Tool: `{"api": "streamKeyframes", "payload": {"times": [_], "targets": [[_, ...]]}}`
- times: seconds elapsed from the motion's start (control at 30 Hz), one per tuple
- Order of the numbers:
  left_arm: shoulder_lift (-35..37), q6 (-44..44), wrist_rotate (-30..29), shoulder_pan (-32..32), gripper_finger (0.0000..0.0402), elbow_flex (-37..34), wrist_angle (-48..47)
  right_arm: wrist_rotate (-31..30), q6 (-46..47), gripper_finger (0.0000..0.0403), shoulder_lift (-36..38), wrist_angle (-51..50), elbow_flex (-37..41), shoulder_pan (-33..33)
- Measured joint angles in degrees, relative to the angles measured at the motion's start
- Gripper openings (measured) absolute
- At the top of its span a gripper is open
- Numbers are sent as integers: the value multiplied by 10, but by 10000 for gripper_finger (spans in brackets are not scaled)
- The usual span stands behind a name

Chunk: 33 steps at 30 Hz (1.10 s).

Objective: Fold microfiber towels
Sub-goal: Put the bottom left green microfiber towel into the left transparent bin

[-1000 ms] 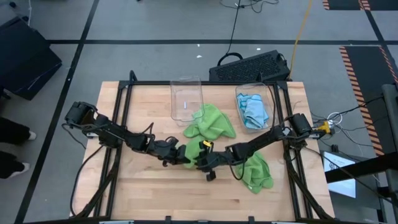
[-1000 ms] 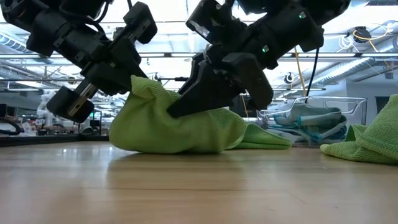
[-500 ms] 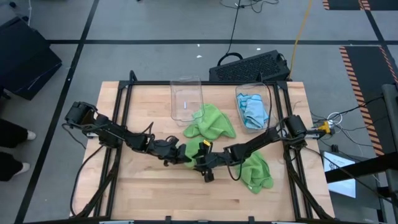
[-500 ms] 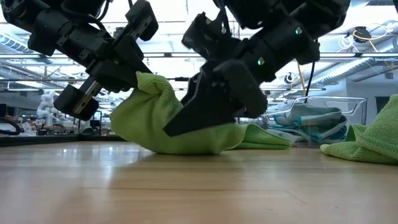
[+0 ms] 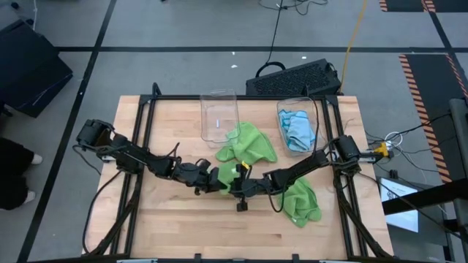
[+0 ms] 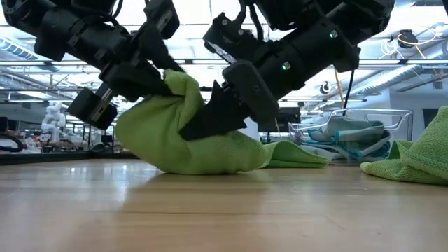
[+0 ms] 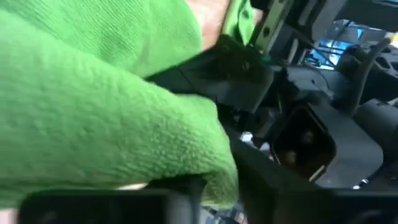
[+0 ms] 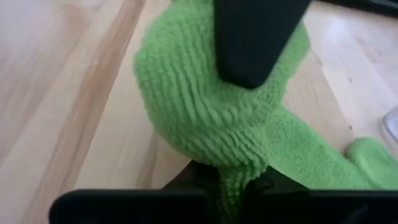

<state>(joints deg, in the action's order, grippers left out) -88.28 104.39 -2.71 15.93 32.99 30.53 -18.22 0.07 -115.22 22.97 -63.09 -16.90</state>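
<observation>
left gripper (image 6: 164,80) jaws opening against the bunched lime towel (image 6: 189,140) at mid-table, upper fold. right gripper (image 6: 210,115) just beside it, clamped on the same cloth, which hangs low between them, both equally near.

A bunched lime green towel (image 6: 183,143) sits on the wooden table (image 6: 224,210), its lower part resting on the surface. The left claw (image 6: 164,82) presses into its upper fold from one side, and the right claw (image 6: 210,119) is clamped into the cloth from the other. Farther back lie another green towel (image 6: 413,157) and a clear bin (image 6: 350,140) holding light blue cloths.
</observation>
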Motion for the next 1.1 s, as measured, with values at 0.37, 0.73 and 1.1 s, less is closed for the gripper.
{"api": "streamKeyframes", "payload": {"times": [0.37, 0.73, 1.1], "targets": [[58, 61, 16, 70, 300, 0, -94, 2, 55, 5, 0, -1, 0, 0], [57, 244, -207, 186, 308, -1, -212, 1, 68, 3, 0, -1, 0, 0], [-6, 258, -284, 133, 319, 19, -103, 0, 68, 3, 0, -3, 0, 0]]}}
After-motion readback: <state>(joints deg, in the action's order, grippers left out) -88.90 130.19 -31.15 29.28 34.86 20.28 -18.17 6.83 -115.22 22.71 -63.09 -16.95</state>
